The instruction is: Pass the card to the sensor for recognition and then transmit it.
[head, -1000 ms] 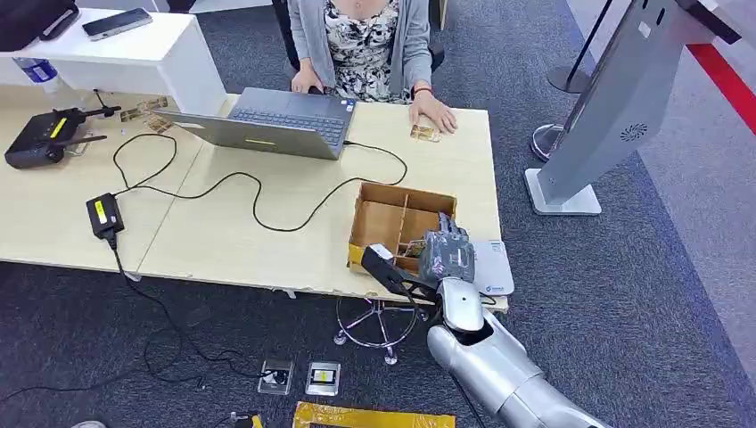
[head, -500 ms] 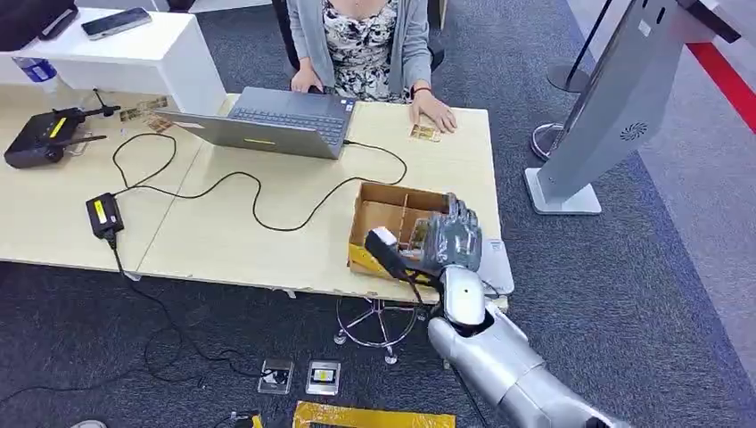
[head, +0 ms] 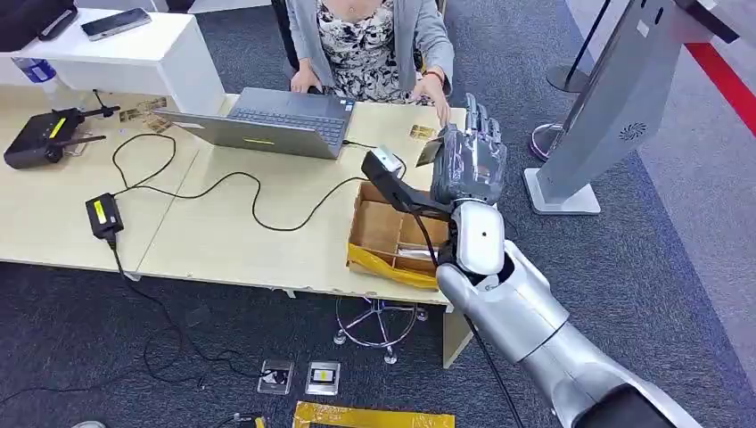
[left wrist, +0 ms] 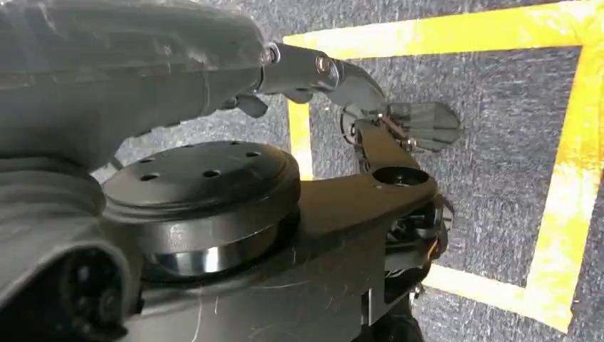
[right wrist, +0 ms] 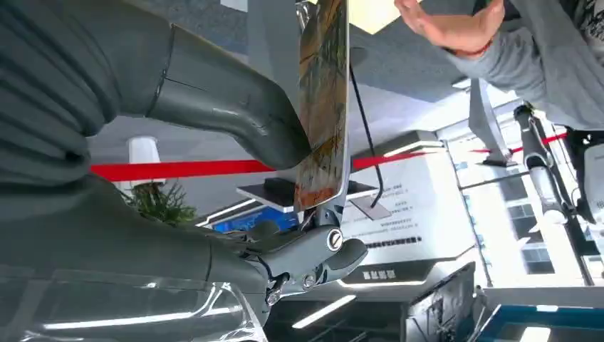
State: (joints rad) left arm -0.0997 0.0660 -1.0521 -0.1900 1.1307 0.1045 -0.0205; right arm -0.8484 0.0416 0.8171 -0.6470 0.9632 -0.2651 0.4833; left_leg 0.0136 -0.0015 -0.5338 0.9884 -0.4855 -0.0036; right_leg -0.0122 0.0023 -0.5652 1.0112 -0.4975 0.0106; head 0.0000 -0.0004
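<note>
My right hand (head: 470, 160) is raised above the table's (head: 232, 245) right end, fingers pointing up toward the seated person (head: 365, 45). It pinches a patterned card (head: 428, 150) upright at its left side. The right wrist view has the card (right wrist: 324, 107) edge-on, clamped between the thick thumb (right wrist: 228, 107) and the darker fingers. The person's hand (head: 439, 94) hovers just beyond my fingertips, palm open in the right wrist view (right wrist: 445, 21). My left hand (left wrist: 142, 64) hangs over the floor, a finger stretched out and holding nothing.
A cardboard box (head: 392, 234) with dividers sits under my right forearm at the table's edge. Another card (head: 422, 132) lies near the person. A laptop (head: 267, 120), cables and a power brick (head: 104, 214) lie to the left. A slanted grey kiosk (head: 615, 107) stands right of the table.
My right hand has lifted from the box and table edge, up and away toward the person, carrying the card. The person's hand has risen off the table toward it.
</note>
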